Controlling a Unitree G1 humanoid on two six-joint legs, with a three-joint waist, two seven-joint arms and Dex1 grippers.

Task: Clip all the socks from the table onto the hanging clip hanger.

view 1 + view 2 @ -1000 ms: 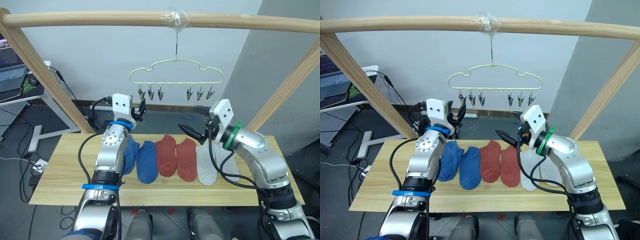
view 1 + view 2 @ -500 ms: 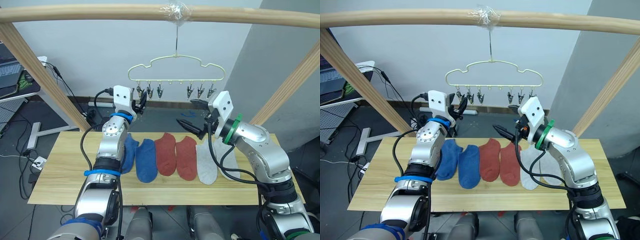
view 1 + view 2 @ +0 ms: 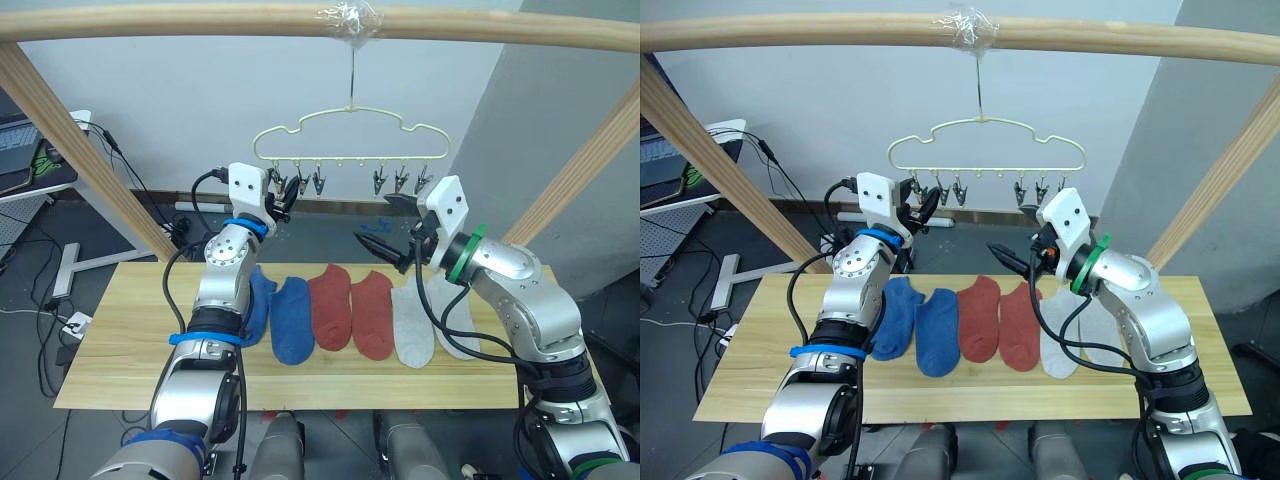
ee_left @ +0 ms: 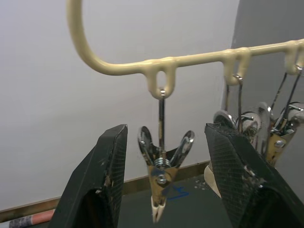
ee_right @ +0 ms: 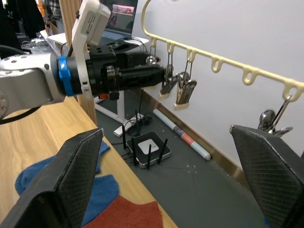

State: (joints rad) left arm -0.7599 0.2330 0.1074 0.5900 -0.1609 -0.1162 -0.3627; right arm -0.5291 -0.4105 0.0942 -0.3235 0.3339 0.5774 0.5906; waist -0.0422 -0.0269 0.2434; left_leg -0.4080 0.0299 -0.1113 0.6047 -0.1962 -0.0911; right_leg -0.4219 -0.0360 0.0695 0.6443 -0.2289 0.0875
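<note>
- The wooden frame pole [image 3: 200,20] ran across the top, and the clip hanger [image 3: 350,140] hung from it by its hook, above the far edge of the worktop [image 3: 120,350].
- The worktop carried all six socks in one row near its middle, toes toward the near edge: two blue socks [image 3: 290,320] toward the left end, two red socks [image 3: 350,310] in the centre, two light grey socks [image 3: 412,325] toward the right end.
- The left end effector [image 3: 283,198] was raised to the leftmost clip [image 4: 161,178] of the hanger; its fingers [image 4: 107,175] were spread, one on each side of the clip, not touching it.
- The right end effector [image 3: 385,225] was held above the far edge, below the right-hand clips, with its fingers spread wide and nothing between them.
</note>
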